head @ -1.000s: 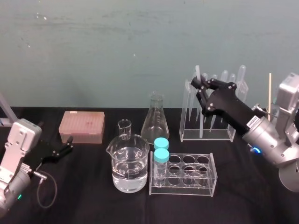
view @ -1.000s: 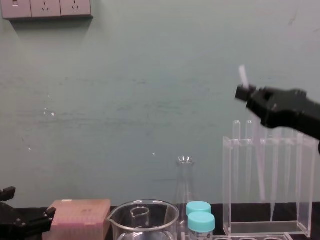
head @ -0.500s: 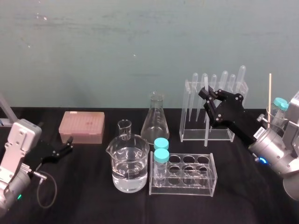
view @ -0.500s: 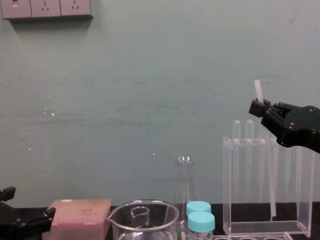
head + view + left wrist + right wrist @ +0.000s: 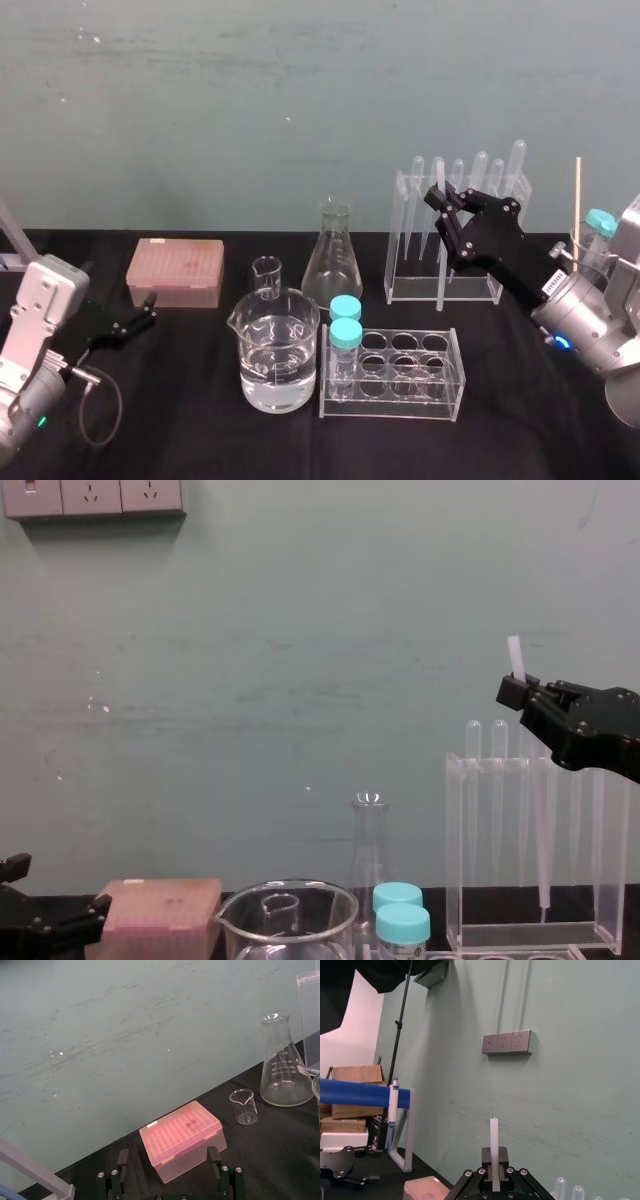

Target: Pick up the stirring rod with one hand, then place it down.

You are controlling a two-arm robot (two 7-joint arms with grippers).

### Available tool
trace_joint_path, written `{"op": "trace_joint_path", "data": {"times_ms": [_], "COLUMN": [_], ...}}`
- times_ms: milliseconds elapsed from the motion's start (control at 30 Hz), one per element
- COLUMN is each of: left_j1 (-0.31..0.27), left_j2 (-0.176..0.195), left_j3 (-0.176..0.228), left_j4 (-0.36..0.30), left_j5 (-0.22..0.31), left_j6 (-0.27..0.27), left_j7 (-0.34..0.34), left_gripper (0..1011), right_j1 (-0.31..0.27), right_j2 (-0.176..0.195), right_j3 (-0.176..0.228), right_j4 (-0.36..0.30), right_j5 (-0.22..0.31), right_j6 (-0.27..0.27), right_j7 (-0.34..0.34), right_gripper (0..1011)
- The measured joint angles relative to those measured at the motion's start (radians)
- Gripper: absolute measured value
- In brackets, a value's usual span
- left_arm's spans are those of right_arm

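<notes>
- head view: the right gripper point(image 5: 440, 203) is closed on the stirring rod point(image 5: 438, 262) and holds it close to upright by its upper part, at the clear rack point(image 5: 395, 240) where the pipettes point(image 5: 480, 170) stand. the rod's lower end is down by the rack's front base. i cannot tell whether it is inside the rack or just before it, nor whether it touches anything. if that end lands on the rack's edge, the push could shift or tip the light rack, or twist the rod in the grip. the gripper also sits close to the pipette tops, so a sideways move could knock them.
- room, same view: the strip of tabletop point(image 5: 520, 420) between the clear rack and the tube rack point(image 5: 390, 408) is narrow. there is wider bare cloth to the front right. the flask point(image 5: 332, 262) stands near the clear rack's left side. the left gripper point(image 5: 147, 310) is parked far left, near the pink tip box point(image 5: 175, 270), well apart from the rod.
- left wrist view: the left gripper's fingers are spread wide and hold nothing, with the pink box ahead of them. i see no threat from this side.
- right wrist view: the rod rises straight out of the closed fingers, with a short length above them. the pinch looks thin, so any resistance at the lower end could make the rod slide or pivot.
- chest view: the rod leans slightly, its lower length running down among the pipettes to near the rack's floor. if released at this lean, it may fall against them.
</notes>
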Motion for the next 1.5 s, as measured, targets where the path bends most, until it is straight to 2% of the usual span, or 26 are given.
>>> {"op": "trace_joint_path", "data": {"times_ms": [1500], "left_j1": [0.0], "left_j2": [0.0], "left_j3": [0.0], "left_j4": [0.0], "left_j5": [0.0], "left_j6": [0.0], "left_j7": [0.0], "left_gripper": [1000], "right_j1": [0.001], "right_j2": [0.0], "right_j3": [0.0], "right_j4": [-0.002], "right_j5": [0.0], "right_j6": [-0.003], "right_j7": [0.0], "right_gripper": [69]}}
